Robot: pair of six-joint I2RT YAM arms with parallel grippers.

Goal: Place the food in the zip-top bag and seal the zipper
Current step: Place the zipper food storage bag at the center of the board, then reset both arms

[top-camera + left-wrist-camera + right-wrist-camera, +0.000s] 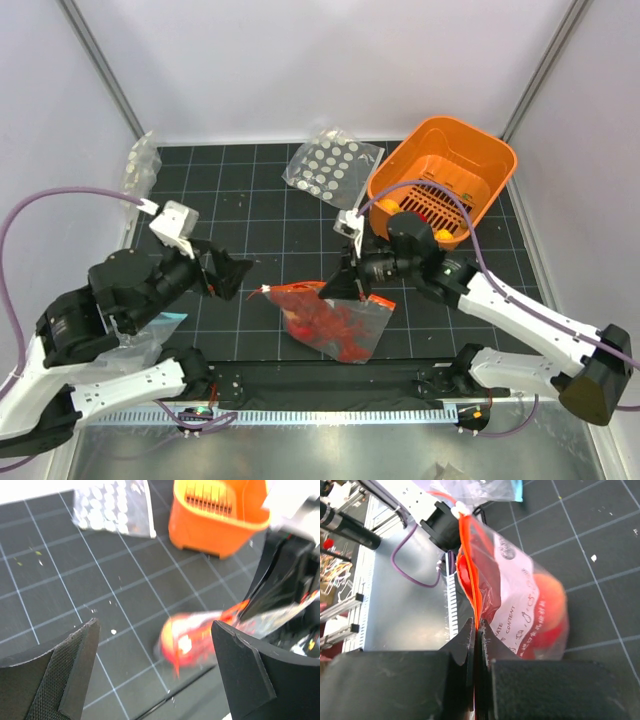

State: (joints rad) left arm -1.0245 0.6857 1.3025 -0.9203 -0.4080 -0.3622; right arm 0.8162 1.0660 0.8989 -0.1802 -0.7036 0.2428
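The clear zip-top bag (335, 320) hangs from my right gripper over the mat's front centre with red food (325, 325) inside it. Its orange-red zipper (295, 288) runs along the top edge. My right gripper (340, 288) is shut on the zipper strip (469, 565) near its middle; the bag (525, 610) with a label hangs before the closed jaws. My left gripper (238, 272) is open and empty, left of the bag. In the left wrist view the bag with food (192, 637) shows blurred between the spread fingers (75, 665).
An orange slotted basket (445, 180) with small orange balls stands at the back right. A clear bag of white discs (330, 165) lies behind centre. Another clear bag (140, 165) lies at the far left edge. The mat's front edge meets a metal rail (320, 412).
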